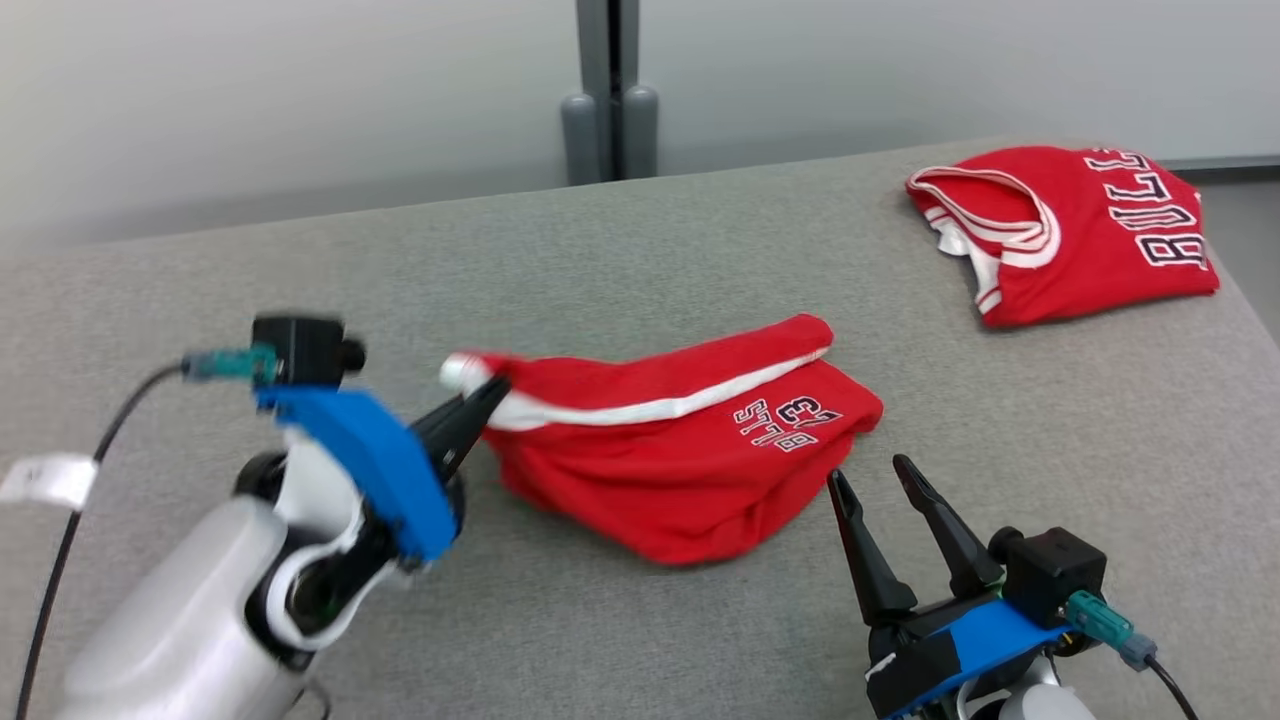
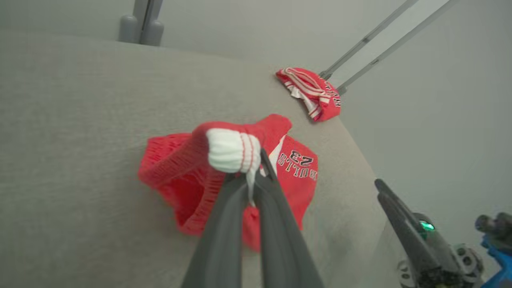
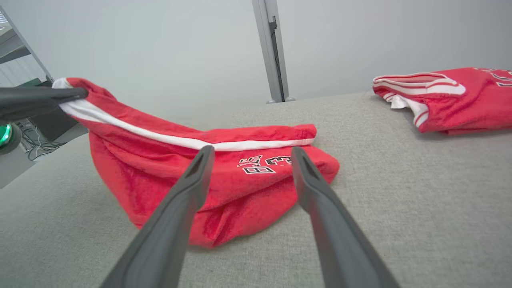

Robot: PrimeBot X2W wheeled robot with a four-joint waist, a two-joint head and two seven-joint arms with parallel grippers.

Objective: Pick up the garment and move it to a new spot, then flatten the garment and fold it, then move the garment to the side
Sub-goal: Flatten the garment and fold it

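Observation:
The garment (image 1: pixel 680 450) is a pair of red shorts with a white side stripe and a "BULLS 23" print, lying bunched in the middle of the grey table (image 1: pixel 640 250). My left gripper (image 1: pixel 495 385) is shut on its white waistband end, which is lifted off the table. The left wrist view has that white band (image 2: pixel 232 150) pinched at the tips of my left gripper (image 2: pixel 256 160). My right gripper (image 1: pixel 865 468) stands open just right of the shorts' lower corner, touching nothing. The garment (image 3: pixel 224 172) lies just beyond the spread right gripper (image 3: pixel 252 150).
A folded red jersey (image 1: pixel 1075 225) with white trim and black lettering lies at the table's far right corner, also jersey (image 2: pixel 314 92) and jersey (image 3: pixel 452 100). A grey post (image 1: pixel 608 90) rises behind the table. The table's right edge runs close to the jersey.

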